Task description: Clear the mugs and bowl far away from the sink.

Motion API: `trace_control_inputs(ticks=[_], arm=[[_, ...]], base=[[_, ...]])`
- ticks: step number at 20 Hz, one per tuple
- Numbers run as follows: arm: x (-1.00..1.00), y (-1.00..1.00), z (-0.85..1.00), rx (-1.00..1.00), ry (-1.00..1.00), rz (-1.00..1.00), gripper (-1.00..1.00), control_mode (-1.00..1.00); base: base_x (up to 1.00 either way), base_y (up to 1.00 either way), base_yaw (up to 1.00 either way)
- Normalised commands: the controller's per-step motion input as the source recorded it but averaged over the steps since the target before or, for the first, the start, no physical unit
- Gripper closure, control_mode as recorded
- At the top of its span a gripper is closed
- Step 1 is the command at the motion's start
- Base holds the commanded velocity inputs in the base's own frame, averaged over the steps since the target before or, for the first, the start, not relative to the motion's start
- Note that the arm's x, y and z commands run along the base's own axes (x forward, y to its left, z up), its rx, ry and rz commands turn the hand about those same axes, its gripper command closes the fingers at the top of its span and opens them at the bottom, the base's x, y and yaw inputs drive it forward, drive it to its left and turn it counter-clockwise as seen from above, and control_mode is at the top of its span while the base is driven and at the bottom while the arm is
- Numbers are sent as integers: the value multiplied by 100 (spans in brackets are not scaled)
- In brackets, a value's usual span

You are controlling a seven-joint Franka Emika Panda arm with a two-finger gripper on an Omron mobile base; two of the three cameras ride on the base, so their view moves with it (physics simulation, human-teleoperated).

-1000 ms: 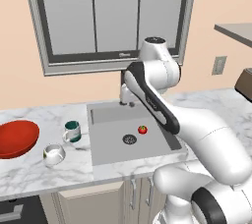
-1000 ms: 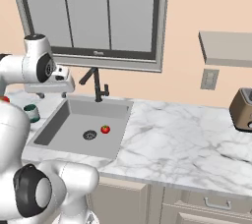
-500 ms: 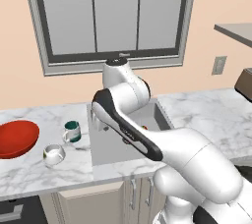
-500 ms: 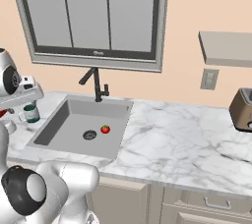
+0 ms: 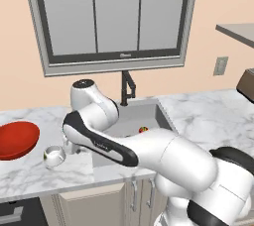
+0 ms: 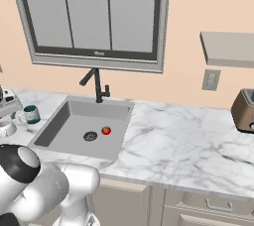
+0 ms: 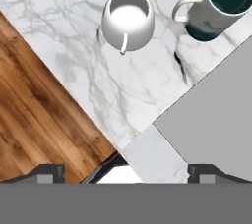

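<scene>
White mug [image 7: 127,19] beside green mug [image 7: 221,4], no legible writing, hand [image 7: 126,171] spread, empty.

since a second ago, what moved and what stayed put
The white arm swung left from above the grey recessed sink to over the glossy white mug and dark green mug, its gripper open and empty. Both mugs, the wide red bowl and the small red ball stayed put.

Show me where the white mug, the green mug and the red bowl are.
white mug [image 7: 127,19], hand view, on its pale inside.
green mug [image 7: 221,2], hand view, on its dark inside.
red bowl [image 5: 16,140], left base view, on its inner surface.
</scene>
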Motion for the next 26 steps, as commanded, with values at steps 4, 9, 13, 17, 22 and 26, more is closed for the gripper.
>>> trace_control_inputs(ticks=[4, 9, 13, 17, 22, 26], arm=[[4, 73, -63, 0, 9, 6, -100, -100], [28, 22, -33, 0, 3, -1, -100, -100], [31, 19, -25, 0, 1, -2, -100, -100], [30, 34, -33, 0, 0, 0, -100, -100], [6, 17, -19, -1, 0, -2, -100, -100], [2, 5, -22, -2, 0, -4, -100, -100]], base=[[0, 0, 0], [0, 0, 0], [0, 0, 0], [0, 0, 0], [0, 0, 0], [0, 0, 0]])
